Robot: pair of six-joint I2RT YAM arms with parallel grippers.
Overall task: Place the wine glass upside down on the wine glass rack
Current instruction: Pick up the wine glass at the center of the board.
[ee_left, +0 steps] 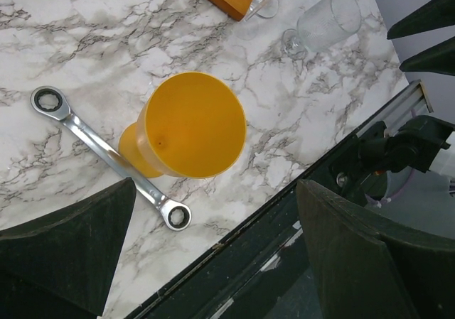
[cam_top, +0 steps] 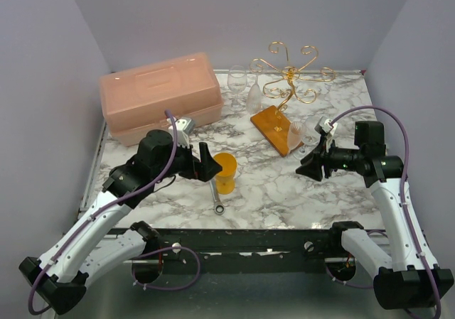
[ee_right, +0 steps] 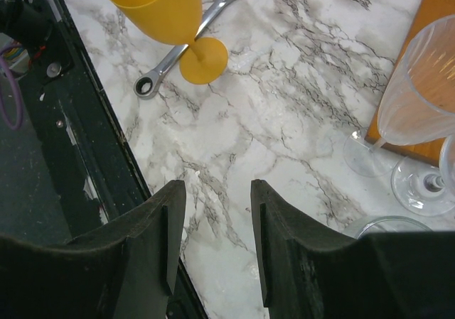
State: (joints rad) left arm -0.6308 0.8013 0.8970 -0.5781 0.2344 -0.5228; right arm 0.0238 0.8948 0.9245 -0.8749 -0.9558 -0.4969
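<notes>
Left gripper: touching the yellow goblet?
Apart. Left wrist view: the left gripper is wide open, with marble and the wrench showing between its fingers and the yellow goblet.

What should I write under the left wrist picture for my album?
Open left gripper hovers above a yellow goblet next to a ratcheting wrench on the marble table.

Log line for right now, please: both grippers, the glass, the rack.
left gripper: open, facing yellow goblet | right gripper: open, empty, near wine glass | rack: one glass hanging from left arm | step: pre-grasp
</notes>
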